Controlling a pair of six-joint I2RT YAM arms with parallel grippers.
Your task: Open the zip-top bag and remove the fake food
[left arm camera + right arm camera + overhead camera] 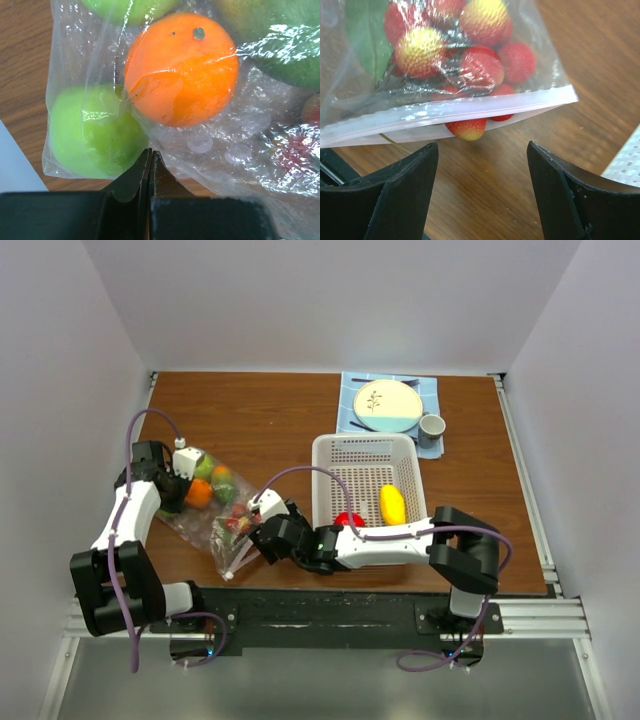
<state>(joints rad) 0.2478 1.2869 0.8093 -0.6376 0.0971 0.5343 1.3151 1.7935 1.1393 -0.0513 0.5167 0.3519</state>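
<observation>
Starting on the left: my left pincer is shut to a hairline, its tips clamped on the edge film of the zip-top bag. The bag lies flat on the desk at front left, between the two arms. Through the plastic on that side I count one orange and three green fruits. One green fruit sits right by the tips and the other two are cut off by the frame.

Moving right along the bag, the strawberries are bunched at the mouth end beside a green leaf. I make it at least seven, but they overlap too much for an exact count. One strawberry pokes out under the zip strip onto the wood.

My right pincer is spread wide and holding nothing. Its fingers hang just short of the bag's mouth, with only bare desk between them.

Further right is one white basket. It holds one red round fruit and one lemon, side by side at its near end. Behind it, one plate and one cup sit on a blue cloth.
</observation>
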